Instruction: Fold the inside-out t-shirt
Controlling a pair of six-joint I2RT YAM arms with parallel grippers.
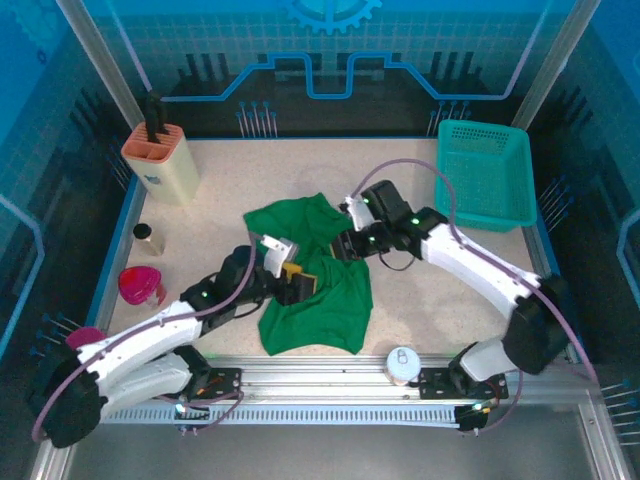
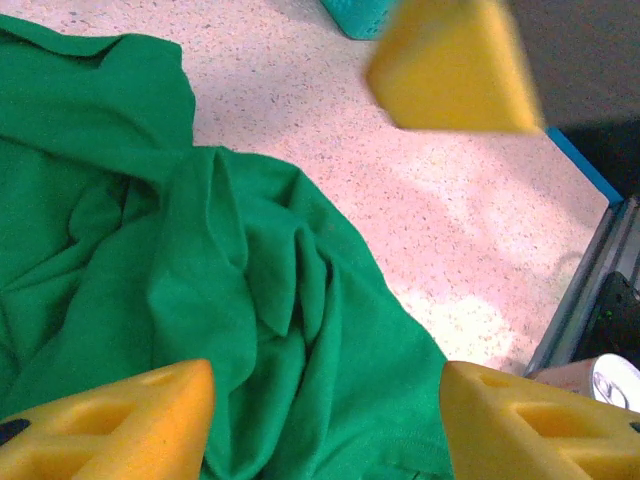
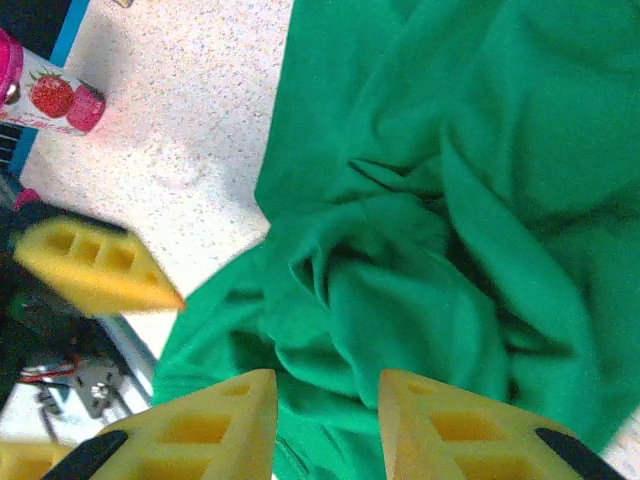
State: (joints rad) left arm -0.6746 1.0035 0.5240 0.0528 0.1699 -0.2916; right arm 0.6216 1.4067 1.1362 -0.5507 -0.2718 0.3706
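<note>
Table point(image 1: 200, 220) of speckled beige with a blue rim carries everything. Shirt point(image 1: 335, 315), green and crumpled, lies at the middle of it, one bunched part reaching toward the far left and a wider part spread toward the near rail. It is heaped in loose folds and not laid flat. From the left wrist, the shirt point(image 2: 230, 300) shows deep creases and a rounded edge against bare tabletop. From the right wrist, the shirt point(image 3: 430, 250) is gathered into a knot of ridges.

Basket point(image 1: 485, 175), teal mesh, stands at the far right corner, well apart from the cloth.

Both arms reach in over the shirt and meet near its middle. The left gripper point(image 1: 295, 282) hangs over the cloth's left side. In its own wrist view the left gripper point(image 2: 325, 430) has its yellow fingers point(image 2: 110, 420) spread wide, with cloth lying below the gap and nothing pinched. The right gripper point(image 1: 343, 245) sits just beyond it, over the upper part of the shirt. In its wrist view the right gripper point(image 3: 325, 420) has its fingers point(image 3: 200, 430) parted by a narrow gap, with cloth beneath and none clamped between them.

Knife block point(image 1: 160, 160), cream with an orange top, stands at the far left. A pink bottle point(image 1: 140, 287) stands near the left edge. A white can point(image 1: 402, 365) sits by the near rail, just beside the shirt's hem. A small jar point(image 1: 148, 238) stands between block and bottle.
</note>
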